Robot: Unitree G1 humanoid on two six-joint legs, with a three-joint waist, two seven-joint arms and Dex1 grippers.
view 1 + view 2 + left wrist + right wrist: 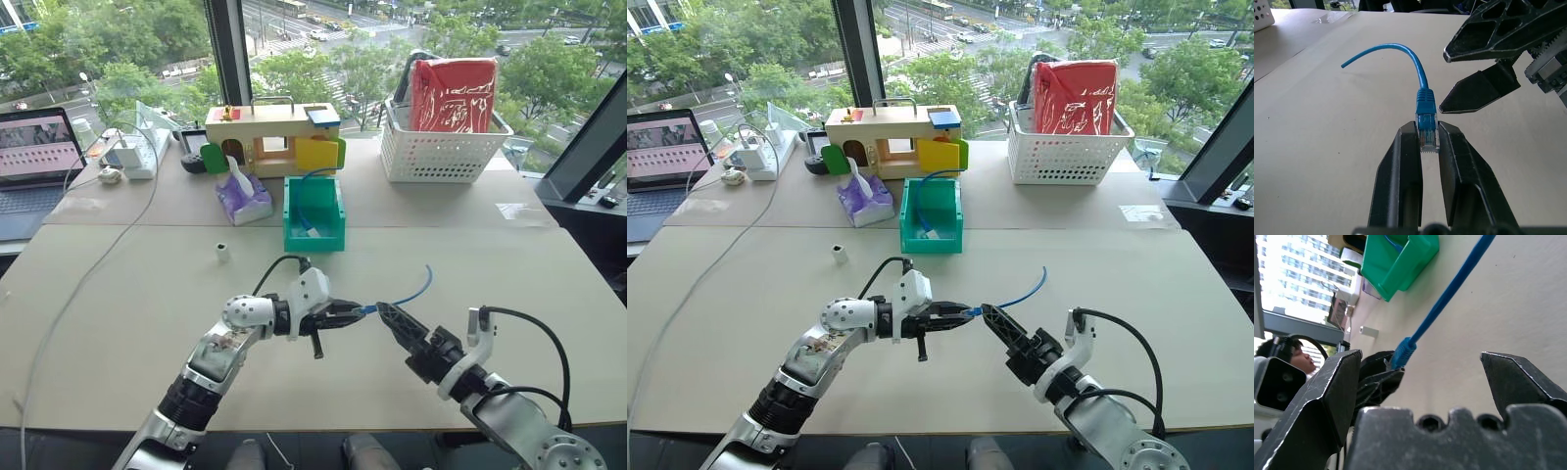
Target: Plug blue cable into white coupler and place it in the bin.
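Observation:
My left gripper (361,311) is shut on the clear plug end of the blue cable (411,291), holding it a little above the table near the front. The cable's free end curves up and away to the right. In the left wrist view the plug (1428,132) sits pinched between the two fingers. My right gripper (384,311) is open just right of the plug, its fingers straddling the cable (1449,291) without touching it. The white coupler (222,252) stands alone on the table, farther back on the left. The green bin (290,211) sits behind the grippers with another blue cable inside.
A white lattice basket (441,147) with a red bag stands at the back right. A purple tissue pack (242,196) and a wooden toy house (269,132) are beside the bin. A laptop (29,157) and a long white cord (98,264) lie at the left.

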